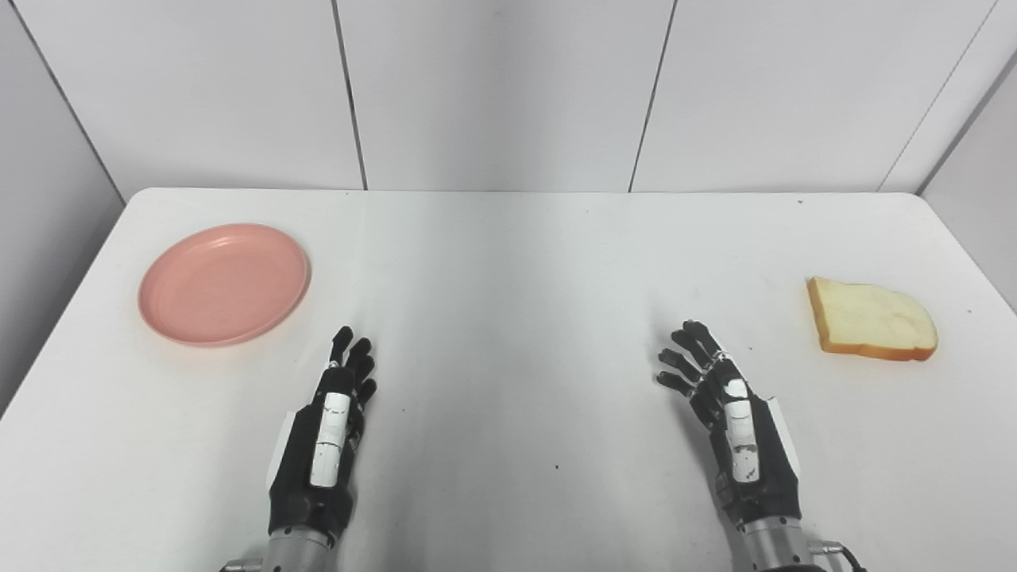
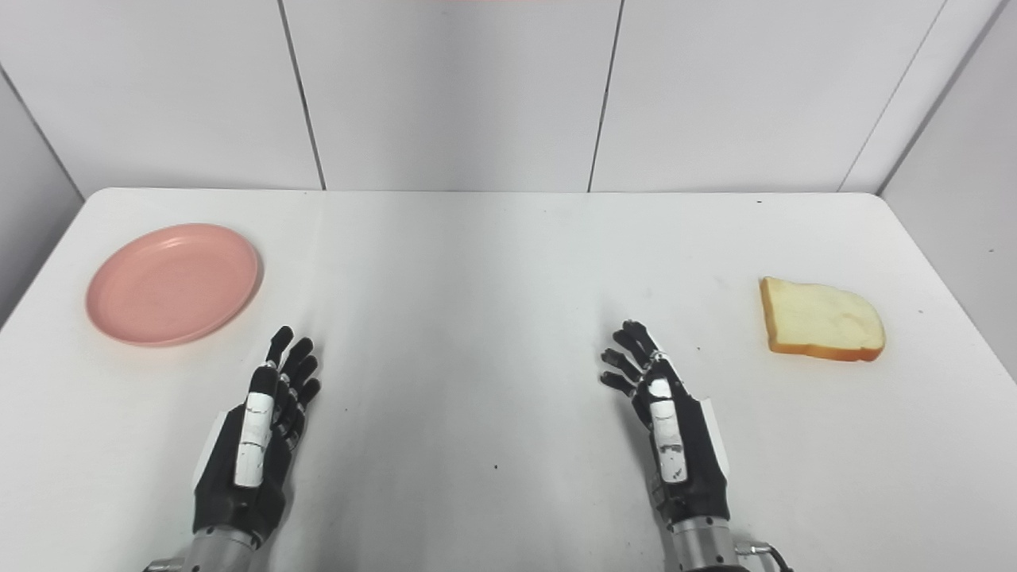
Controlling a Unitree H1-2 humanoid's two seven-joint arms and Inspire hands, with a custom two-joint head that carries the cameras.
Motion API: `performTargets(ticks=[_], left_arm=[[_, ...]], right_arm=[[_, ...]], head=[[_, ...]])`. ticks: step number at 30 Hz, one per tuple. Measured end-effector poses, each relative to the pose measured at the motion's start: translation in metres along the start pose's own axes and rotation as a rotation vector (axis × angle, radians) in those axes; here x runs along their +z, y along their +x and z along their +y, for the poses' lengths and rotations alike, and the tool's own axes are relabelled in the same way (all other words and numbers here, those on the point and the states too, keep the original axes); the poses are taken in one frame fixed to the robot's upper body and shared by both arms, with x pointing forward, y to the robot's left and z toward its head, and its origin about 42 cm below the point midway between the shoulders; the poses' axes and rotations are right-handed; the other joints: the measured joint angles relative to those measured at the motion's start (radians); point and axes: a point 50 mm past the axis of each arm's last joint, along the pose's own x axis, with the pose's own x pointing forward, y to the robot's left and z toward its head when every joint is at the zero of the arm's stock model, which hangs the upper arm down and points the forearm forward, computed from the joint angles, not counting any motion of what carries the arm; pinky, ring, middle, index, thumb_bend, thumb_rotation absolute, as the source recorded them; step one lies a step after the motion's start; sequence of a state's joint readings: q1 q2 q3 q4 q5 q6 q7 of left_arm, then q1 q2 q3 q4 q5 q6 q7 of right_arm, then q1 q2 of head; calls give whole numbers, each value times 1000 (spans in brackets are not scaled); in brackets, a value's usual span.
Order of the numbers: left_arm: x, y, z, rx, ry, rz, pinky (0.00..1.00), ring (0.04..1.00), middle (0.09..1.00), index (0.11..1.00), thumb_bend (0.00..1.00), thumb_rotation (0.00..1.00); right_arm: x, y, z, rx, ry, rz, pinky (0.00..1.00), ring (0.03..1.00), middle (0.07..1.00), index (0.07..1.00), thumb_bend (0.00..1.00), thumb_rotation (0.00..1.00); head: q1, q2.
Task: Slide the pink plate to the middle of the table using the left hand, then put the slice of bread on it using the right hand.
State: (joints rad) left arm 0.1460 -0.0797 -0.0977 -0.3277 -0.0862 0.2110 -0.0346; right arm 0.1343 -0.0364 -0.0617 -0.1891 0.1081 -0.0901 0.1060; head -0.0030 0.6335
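A round pink plate (image 1: 224, 284) lies bare on the white table (image 1: 508, 262) at the far left. A slice of bread (image 1: 871, 319) with a golden crust lies flat near the right edge. My left hand (image 1: 326, 433) hovers at the front left, below and to the right of the plate, open with fingers stretched forward and holding nothing. My right hand (image 1: 735, 421) is at the front right, left of and nearer than the bread, open with fingers spread and slightly curled. Neither hand touches the plate or the bread.
White wall panels (image 1: 508, 87) stand close behind the table's far edge, and grey walls flank both sides. A few tiny dark specks mark the tabletop between the hands.
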Motion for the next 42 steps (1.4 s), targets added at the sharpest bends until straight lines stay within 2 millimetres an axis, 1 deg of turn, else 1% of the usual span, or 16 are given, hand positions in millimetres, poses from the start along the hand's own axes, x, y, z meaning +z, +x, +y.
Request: performTargets(ticks=[6, 25, 27, 29, 30, 32, 36, 38, 39, 40, 42], left_arm=[[0, 0, 0, -6, 0, 1, 1000, 993, 974, 1000, 865, 888], [0, 0, 0, -6, 0, 1, 1000, 993, 974, 1000, 852, 896], [0, 0, 0, -6, 0, 1, 1000, 991, 974, 1000, 851, 894], [-1, 0, -1, -7, 0, 3, 1000, 989, 972, 1000, 842, 890], [-2, 1, -1, -7, 0, 6, 1000, 989, 972, 1000, 841, 890], [-6, 2, -2, -7, 2, 8, 1000, 987, 970, 1000, 839, 888], [-12, 5, -6, -11, 21, -1, 992, 987, 971, 1000, 839, 891], [-14, 6, -8, -14, 31, -6, 985, 987, 972, 1000, 819, 897], [-16, 6, -9, -15, 32, -8, 985, 988, 973, 1000, 817, 897], [-17, 7, -10, -13, 30, -12, 984, 988, 973, 1000, 808, 898], [-20, 7, -10, -10, 30, -20, 979, 985, 972, 1000, 788, 901]], right_arm=[[0, 0, 0, 3, 1, 0, 772, 811, 869, 872, 880, 1000], [0, 0, 1, 22, -7, 2, 751, 798, 850, 872, 881, 1000], [0, 0, 1, 23, -8, 4, 748, 795, 850, 872, 881, 1000], [0, 0, 1, 24, -9, 5, 747, 791, 849, 869, 884, 1000], [-1, 0, 0, 24, -10, 5, 747, 790, 849, 869, 885, 1000], [-1, 1, -1, 27, -14, 8, 752, 793, 852, 872, 880, 1000], [-3, 5, -8, 43, -18, -1, 765, 800, 860, 878, 873, 1000], [-4, 5, -10, 46, -12, -13, 766, 802, 863, 881, 866, 1000], [-4, 6, -11, 52, -11, -19, 766, 802, 863, 881, 866, 1000], [-4, 6, -13, 58, -11, -23, 769, 803, 863, 881, 866, 1000], [-5, 7, -15, 59, -9, -33, 773, 807, 867, 882, 861, 1000]], head=[[3, 6], [0, 2], [9, -3], [38, -20], [38, -20], [76, -41], [95, -57], [129, -81], [129, -81], [141, -95], [144, -97]])
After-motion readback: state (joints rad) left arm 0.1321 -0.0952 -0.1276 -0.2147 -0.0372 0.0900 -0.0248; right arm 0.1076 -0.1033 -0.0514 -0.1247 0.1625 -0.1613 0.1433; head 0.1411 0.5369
